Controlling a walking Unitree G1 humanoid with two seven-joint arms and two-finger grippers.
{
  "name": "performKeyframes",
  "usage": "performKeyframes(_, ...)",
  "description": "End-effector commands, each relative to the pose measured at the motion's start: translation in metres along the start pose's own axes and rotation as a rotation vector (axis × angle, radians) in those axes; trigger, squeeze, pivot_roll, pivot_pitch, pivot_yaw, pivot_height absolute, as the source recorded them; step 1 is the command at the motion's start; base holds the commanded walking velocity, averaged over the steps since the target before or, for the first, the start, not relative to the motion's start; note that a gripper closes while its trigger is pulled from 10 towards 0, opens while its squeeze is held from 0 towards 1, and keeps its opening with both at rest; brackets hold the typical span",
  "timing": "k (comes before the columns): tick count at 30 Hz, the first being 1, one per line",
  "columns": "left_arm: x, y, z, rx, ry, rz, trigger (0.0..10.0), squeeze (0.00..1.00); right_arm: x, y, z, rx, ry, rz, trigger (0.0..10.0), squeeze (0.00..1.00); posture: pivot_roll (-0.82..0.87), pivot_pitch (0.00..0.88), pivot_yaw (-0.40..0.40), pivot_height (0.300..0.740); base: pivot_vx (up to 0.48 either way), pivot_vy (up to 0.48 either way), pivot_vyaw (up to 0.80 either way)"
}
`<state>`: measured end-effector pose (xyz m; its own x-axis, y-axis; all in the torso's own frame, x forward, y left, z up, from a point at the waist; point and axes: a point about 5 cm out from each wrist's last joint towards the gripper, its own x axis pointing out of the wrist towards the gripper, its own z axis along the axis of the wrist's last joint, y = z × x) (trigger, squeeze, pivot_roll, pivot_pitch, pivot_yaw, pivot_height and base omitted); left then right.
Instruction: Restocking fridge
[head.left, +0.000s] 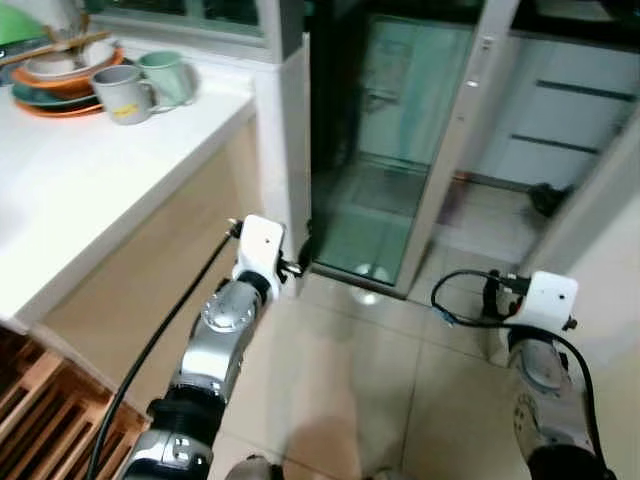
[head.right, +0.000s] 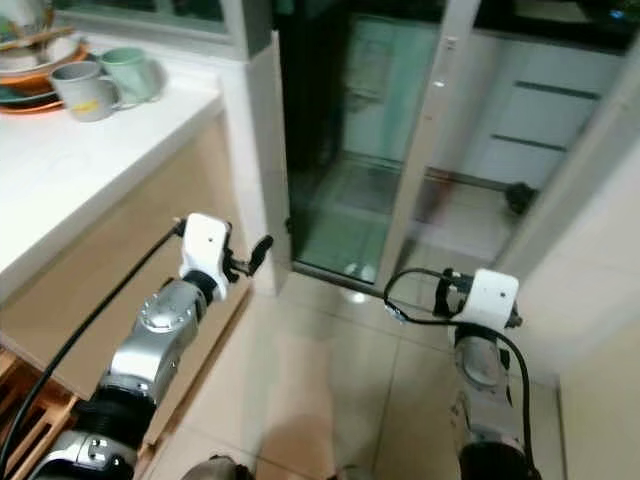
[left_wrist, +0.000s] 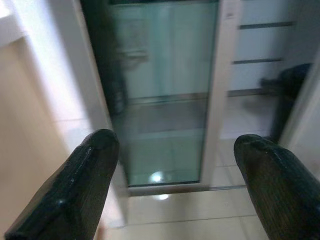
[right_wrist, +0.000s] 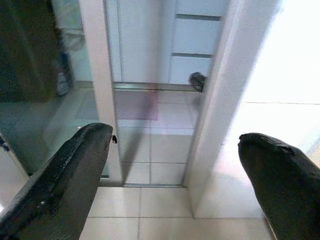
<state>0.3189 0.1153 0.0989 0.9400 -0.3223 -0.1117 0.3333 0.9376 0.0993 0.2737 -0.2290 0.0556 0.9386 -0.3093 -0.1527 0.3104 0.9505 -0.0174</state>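
Glossy beige floor tiles (head.left: 350, 370), framed glass sliding door (head.left: 395, 150) ahead, white smooth countertop (head.left: 90, 170) with 2 ceramic mugs (head.left: 145, 88), left gripper (left_wrist: 172, 165) and right gripper (right_wrist: 175, 170) both spread wide, empty.

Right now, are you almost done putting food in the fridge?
I can't tell. Both hands are open and hold nothing: my left hand is out beside the white counter, my right hand over the tiled floor. Ahead is a glass sliding door. This fits walking to fetch groceries, or everything already being put away.
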Motion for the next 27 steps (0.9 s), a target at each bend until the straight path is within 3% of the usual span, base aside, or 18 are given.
performKeyframes(1, -0.003, 0.005, 0.001, 0.022, 0.005, 0.013, 10.0, 0.00, 0.002, 0.008, 0.007, 0.025, -0.015, 0.041, 10.0, 1.00, -0.08, 0.000, -0.012, 0.740, 0.000, 0.000, 0.00)
performKeyframes(7, -0.017, 0.015, 0.000, -0.045, 0.010, 0.093, 10.0, 0.00, -0.001, 0.022, 0.006, 0.074, 0.009, 0.104, 10.0, 1.00, -0.08, 0.000, -0.004, 0.740, 0.000, 0.000, 0.00)
performKeyframes(8, -0.017, 0.015, 0.000, -0.045, 0.010, 0.093, 10.0, 0.00, -0.001, 0.022, 0.006, 0.074, 0.009, 0.104, 10.0, 1.00, -0.08, 0.000, -0.004, 0.740, 0.000, 0.000, 0.00)
performKeyframes(10, -0.034, 0.014, -0.008, -0.033, 0.045, 0.090, 10.0, 0.00, -0.006, 0.018, 0.006, 0.082, 0.031, 0.091, 10.0, 1.00, -0.08, 0.000, -0.014, 0.740, 0.000, 0.000, 0.00)
performKeyframes(13, -0.041, 0.013, -0.010, -0.025, 0.058, 0.086, 10.0, 0.00, -0.009, 0.015, 0.006, 0.080, 0.042, 0.081, 10.0, 1.00, -0.07, 0.000, -0.014, 0.740, 0.000, 0.000, 0.00)
performKeyframes(17, -0.059, 0.020, 0.001, -0.020, 0.062, 0.089, 10.0, 0.00, -0.034, 0.020, 0.012, -0.054, 0.077, 0.248, 10.0, 1.00, -0.09, 0.000, -0.016, 0.740, 0.000, 0.000, 0.00)
performKeyframes(18, -0.059, 0.020, 0.001, -0.020, 0.062, 0.089, 10.0, 0.00, -0.034, 0.020, 0.012, -0.054, 0.077, 0.248, 10.0, 1.00, -0.09, 0.000, -0.016, 0.740, 0.000, 0.000, 0.00)
performKeyframes(19, -0.067, 0.015, 0.003, -0.029, 0.068, 0.064, 10.0, 0.00, -0.043, 0.031, 0.019, -0.029, 0.068, 0.378, 10.0, 1.00, -0.09, 0.000, -0.017, 0.740, 0.000, 0.000, 0.00)
performKeyframes(27, -0.057, 0.013, 0.010, -0.042, 0.045, 0.087, 10.0, 0.00, -0.039, 0.040, 0.020, 0.058, 0.085, 0.419, 10.0, 1.00, -0.09, 0.000, -0.023, 0.740, 0.000, 0.000, 0.00)
